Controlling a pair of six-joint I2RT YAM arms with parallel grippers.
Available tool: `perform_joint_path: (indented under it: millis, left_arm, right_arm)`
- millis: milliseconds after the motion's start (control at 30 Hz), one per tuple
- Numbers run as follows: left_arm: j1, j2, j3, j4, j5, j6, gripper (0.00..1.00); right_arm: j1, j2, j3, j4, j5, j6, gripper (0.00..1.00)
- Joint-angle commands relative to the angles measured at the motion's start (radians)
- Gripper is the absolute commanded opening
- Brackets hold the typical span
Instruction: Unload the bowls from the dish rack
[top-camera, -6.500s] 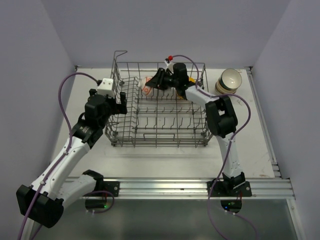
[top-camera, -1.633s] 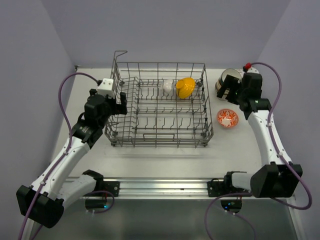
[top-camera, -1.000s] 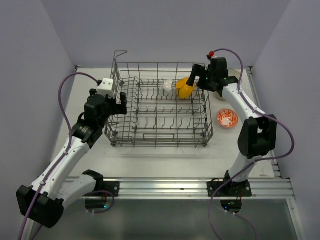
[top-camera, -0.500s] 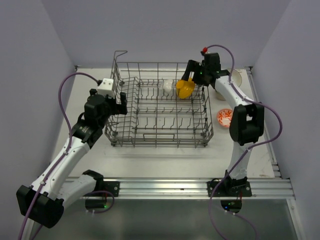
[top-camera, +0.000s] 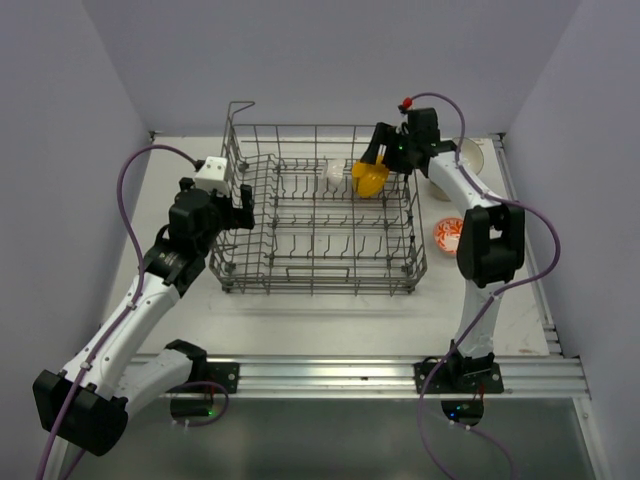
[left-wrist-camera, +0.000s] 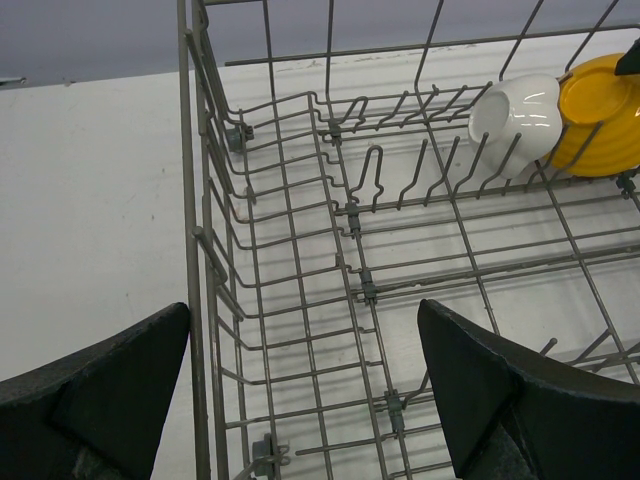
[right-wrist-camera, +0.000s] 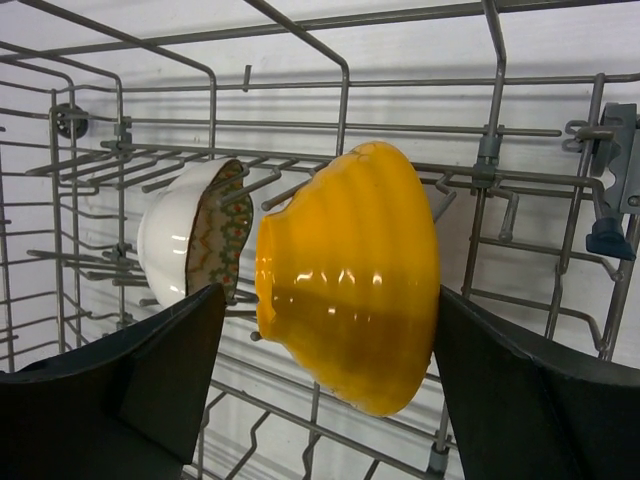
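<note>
Spread wide, the right gripper (right-wrist-camera: 330, 300) fills the bottom of its wrist view with one dark finger at lower left and one at lower right. Neither finger is clamped on anything. The yellow bowl (right-wrist-camera: 350, 270) sits between them in the centre of the frame, straight ahead of the gripper. It is tipped on its edge with its ribbed outer wall facing the camera, so the jaws span it from side to side. The lower-right finger looks to be at the bowl's wall, the other just beside it. I judge that closing here would take the bowl.

Behind it, toward the left of the frame, a white bowl (right-wrist-camera: 175, 245) leans in the same row of tines.

In the overhead view both bowls stand toward the back of the dish rack (top-camera: 316, 270), well apart from the left gripper (top-camera: 240, 208). That gripper hangs open at the rack's left wall, so the right arm is far nearer. A red-patterned bowl (top-camera: 447, 236) already lies on the table (top-camera: 330, 320), right of the rack.
</note>
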Motion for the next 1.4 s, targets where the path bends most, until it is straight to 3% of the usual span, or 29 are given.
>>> perform_joint_path:
  millis: [0,467,1100,1367]
  left_arm:
    - [-0.001,0.008,0.004,0.02,0.063,-0.005,1.0]
    - [-0.001,0.013,0.004,0.018,0.064,-0.003,1.0]
    - [0.0,0.024,0.004,0.018,0.067,-0.005,1.0]
    - [-0.001,0.027,0.006,0.017,0.066,-0.005,1.0]
  right_arm:
    - [-0.012,-0.002,-0.017,0.092,-0.115,0.039,0.84]
    - [-0.075,-0.018,-0.158,0.329,-0.368,0.233,0.66]
    - [-0.081,0.096,-0.029,0.123,-0.483,0.104,0.51]
    - [-0.096,0.09,-0.063,0.241,-0.565,0.199,0.44]
